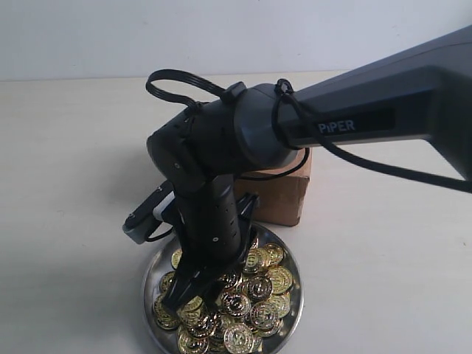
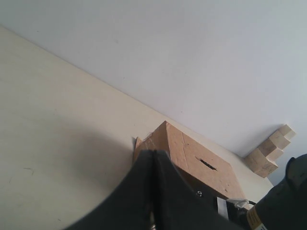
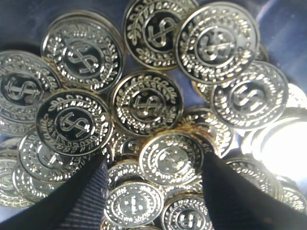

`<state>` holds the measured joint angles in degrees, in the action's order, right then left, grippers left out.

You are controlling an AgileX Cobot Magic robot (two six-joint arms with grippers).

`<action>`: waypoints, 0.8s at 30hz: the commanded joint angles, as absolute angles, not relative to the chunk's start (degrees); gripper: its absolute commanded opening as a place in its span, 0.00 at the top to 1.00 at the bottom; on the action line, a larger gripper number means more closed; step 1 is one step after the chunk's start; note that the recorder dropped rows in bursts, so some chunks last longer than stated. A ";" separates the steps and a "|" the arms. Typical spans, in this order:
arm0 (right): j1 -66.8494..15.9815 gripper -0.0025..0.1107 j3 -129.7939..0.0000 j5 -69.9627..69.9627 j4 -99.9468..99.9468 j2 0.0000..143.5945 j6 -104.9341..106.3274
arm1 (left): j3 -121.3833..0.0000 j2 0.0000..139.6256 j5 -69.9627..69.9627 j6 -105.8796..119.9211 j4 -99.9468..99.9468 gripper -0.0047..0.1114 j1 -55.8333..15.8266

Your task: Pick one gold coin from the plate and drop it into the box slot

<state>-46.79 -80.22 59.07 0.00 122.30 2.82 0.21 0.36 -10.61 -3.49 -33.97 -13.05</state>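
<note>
The round silver plate (image 1: 150, 274) holds a heap of gold coins (image 1: 259, 289) at the front of the table. My right gripper (image 1: 199, 295) points down into that heap. Up close, my right gripper (image 3: 156, 167) is open, its dark fingers (image 3: 84, 196) straddling a coin (image 3: 171, 158) among the coins. Just behind the plate stands the brown cardboard box (image 1: 286, 193), mostly hidden by the right arm. In the left wrist view the box (image 2: 184, 151) shows its dark slot (image 2: 208, 164) on top. My left gripper (image 2: 153, 154) is shut and empty, in front of the box's corner.
The right arm's grey link (image 1: 383, 110) and its black cable (image 1: 369, 164) cross above the box. Stepped wooden blocks (image 2: 270, 152) stand by the wall beyond the box. The pale tabletop (image 1: 66, 169) stretches to the left.
</note>
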 commanded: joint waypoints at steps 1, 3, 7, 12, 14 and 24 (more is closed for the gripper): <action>-46.50 0.48 -79.87 57.30 0.00 122.57 2.68 | 0.00 0.00 -10.58 -3.28 -33.86 0.96 -13.39; -46.50 0.48 -79.87 56.99 0.00 121.93 2.68 | 0.00 0.00 -10.58 -3.28 -33.86 0.96 -13.39; -46.50 0.48 -79.87 56.69 0.43 121.28 2.68 | 0.00 0.00 -10.58 -3.28 -33.86 0.96 -13.39; -46.50 0.48 -79.87 55.86 1.48 121.28 1.64 | 0.00 0.00 -10.58 -3.28 -33.86 0.96 -13.39; -46.50 0.48 -79.87 55.86 1.48 121.28 1.64 | 0.00 0.00 -10.58 -3.28 -33.86 0.96 -13.39; -46.50 0.48 -79.87 55.85 2.66 121.28 0.79 | 0.00 0.00 -10.58 -3.28 -33.86 0.96 -13.39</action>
<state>-46.79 -80.22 56.47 1.63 121.85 1.09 0.21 0.36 -10.61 -3.49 -33.97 -13.05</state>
